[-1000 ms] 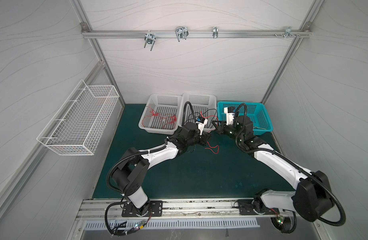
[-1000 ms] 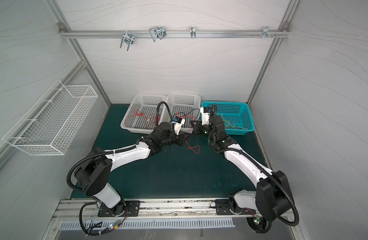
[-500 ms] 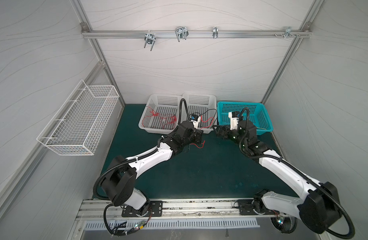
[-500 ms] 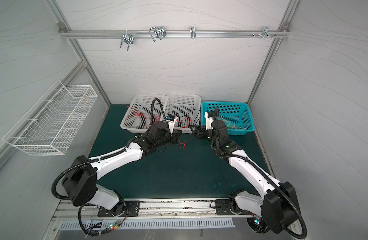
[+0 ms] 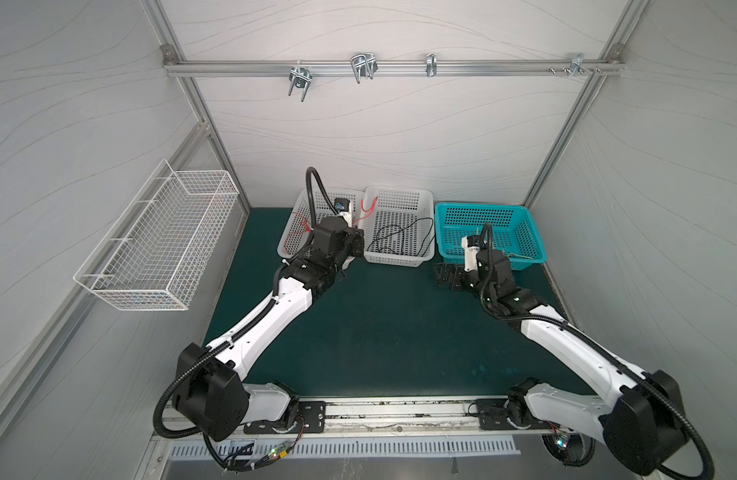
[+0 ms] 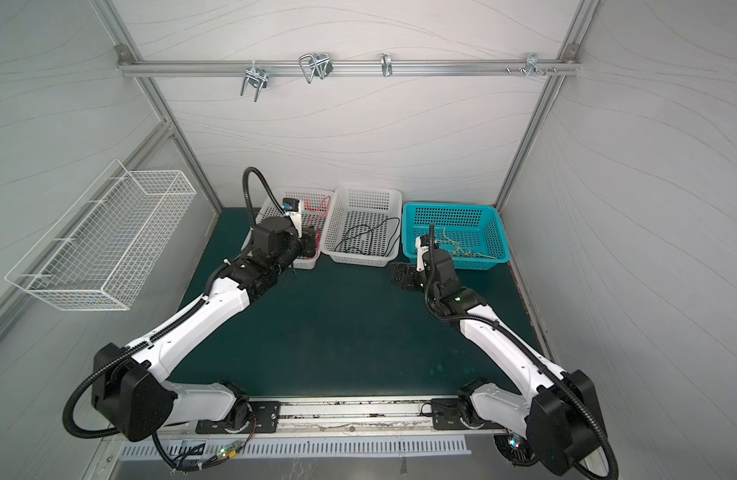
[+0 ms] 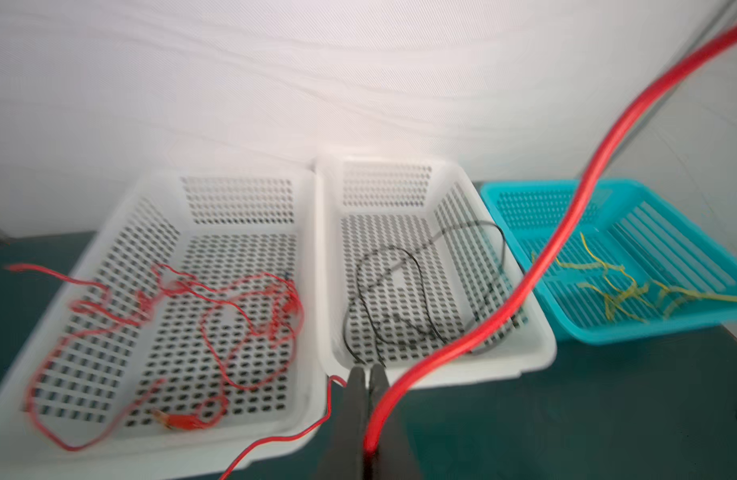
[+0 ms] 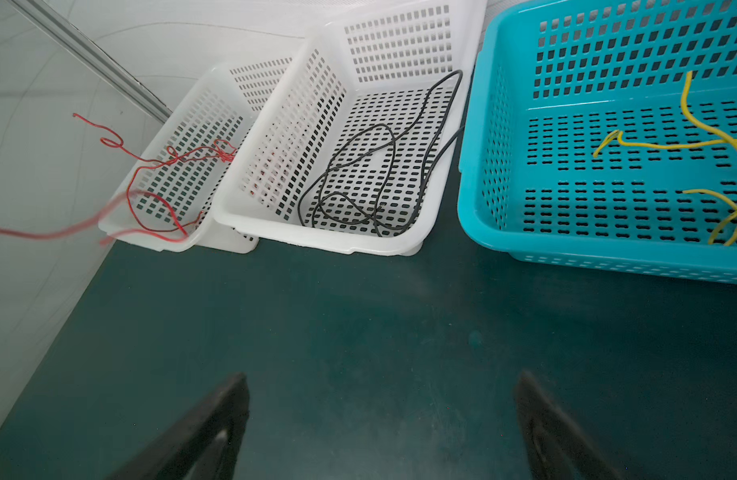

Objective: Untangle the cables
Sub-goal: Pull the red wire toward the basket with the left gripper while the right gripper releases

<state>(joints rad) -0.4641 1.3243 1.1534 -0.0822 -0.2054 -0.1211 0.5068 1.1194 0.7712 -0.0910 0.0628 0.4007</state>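
Observation:
My left gripper [image 7: 367, 370] is shut on a red cable [image 7: 566, 232] that rises between its fingers and swings past the camera. In both top views this gripper [image 5: 352, 243] hangs at the front edge of the left white basket [image 5: 290, 243], with the cable's loop [image 5: 367, 206] above it. More red cables [image 7: 234, 299] lie tangled in that basket. One black cable [image 7: 400, 291] lies in the middle white basket [image 5: 400, 195]. Yellow cables [image 8: 670, 143] lie in the teal basket [image 5: 483, 206]. My right gripper [image 8: 383, 399] is open and empty over the green mat, in front of the teal basket [image 6: 402, 276].
The three baskets stand side by side against the back wall. A white wire basket [image 5: 159, 241] hangs on the left wall. A metal rail with hooks [image 5: 358, 68] runs high across the back wall. Green mat [image 5: 391, 332] lies between the arms.
My right gripper has opened, let go of the cable and drawn back to the right. My left gripper has carried the red cable from the mat's middle to the left basket.

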